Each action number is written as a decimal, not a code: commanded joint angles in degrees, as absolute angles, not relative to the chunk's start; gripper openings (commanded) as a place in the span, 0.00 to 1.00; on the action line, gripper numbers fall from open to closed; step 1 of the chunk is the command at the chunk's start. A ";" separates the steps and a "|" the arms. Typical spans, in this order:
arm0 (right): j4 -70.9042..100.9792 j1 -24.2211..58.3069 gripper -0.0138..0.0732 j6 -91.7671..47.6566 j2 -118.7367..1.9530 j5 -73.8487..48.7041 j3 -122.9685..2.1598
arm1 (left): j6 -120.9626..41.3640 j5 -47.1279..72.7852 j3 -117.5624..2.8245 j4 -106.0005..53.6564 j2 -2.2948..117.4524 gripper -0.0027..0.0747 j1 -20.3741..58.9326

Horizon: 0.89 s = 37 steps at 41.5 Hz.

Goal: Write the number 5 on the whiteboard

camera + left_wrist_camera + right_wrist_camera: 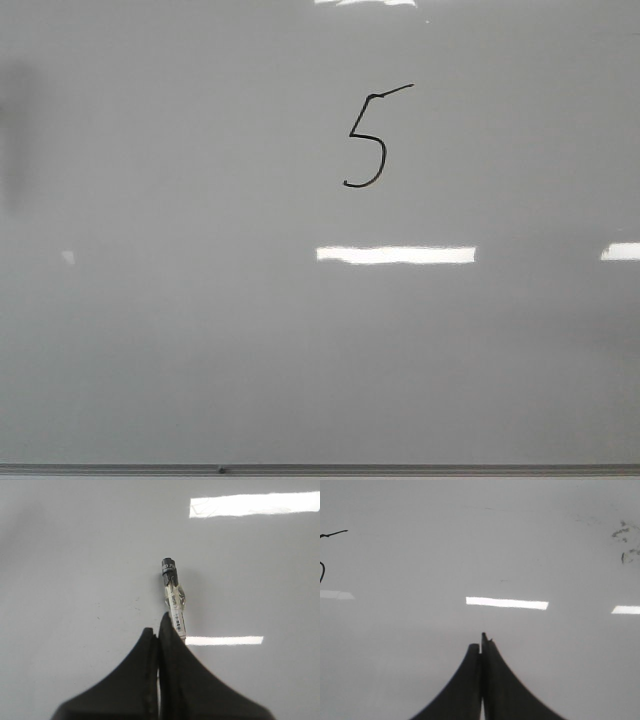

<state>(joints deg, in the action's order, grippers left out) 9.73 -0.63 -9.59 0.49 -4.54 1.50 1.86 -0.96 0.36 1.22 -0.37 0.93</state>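
Already drawn: the number 5 [368, 138] sits upper centre of the whiteboard [180, 360] in the front view.
Left tool [159, 632]: pressed together, holding nothing, with the marker [174, 600] on the board beyond it.
Right tool [481, 642]: pressed together, holding nothing visible.
Smear risk: gripper fingers brushing the wet strokes.
Stray-line risk: none while no marker is held.

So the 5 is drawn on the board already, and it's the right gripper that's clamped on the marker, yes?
Not quite. The number 5 is indeed drawn on the whiteboard, but the marker is in neither gripper; it rests on the board beyond the left gripper's shut fingers, as the left wrist view shows. The right gripper is shut with nothing between its fingers.
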 commanded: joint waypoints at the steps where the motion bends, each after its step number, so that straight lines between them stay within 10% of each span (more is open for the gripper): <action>1: 9.51 -0.71 0.08 -10.00 1.72 0.74 0.68 | 1.92 -5.69 0.68 0.79 -1.12 0.01 1.17; 37: 5.31 -2.46 0.08 -4.60 1.76 3.55 0.68 | 1.92 -5.69 0.68 0.79 -1.12 0.01 1.17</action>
